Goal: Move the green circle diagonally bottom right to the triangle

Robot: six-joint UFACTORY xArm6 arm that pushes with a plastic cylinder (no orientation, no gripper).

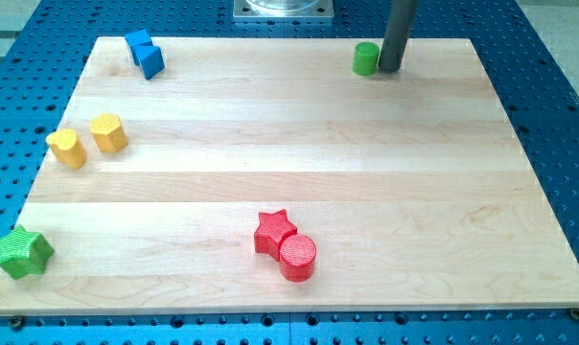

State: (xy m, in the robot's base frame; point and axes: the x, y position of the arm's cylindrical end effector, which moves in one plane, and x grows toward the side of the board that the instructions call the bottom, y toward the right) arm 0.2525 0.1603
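Observation:
The green circle [366, 58] is a small green cylinder near the top edge of the wooden board [299, 182], right of centre. My tip [389, 68] is the lower end of the dark rod and stands right beside the green circle, on its right side, touching or nearly touching it. I cannot make out a clear triangle; the blue block [145, 53] at the view's top left has an angular shape.
Two yellow blocks [67, 149] [108, 132] sit at the left. A green star [23, 252] lies at the bottom left corner. A red star [273, 231] touches a red circle [297, 257] at the bottom centre. A blue perforated table surrounds the board.

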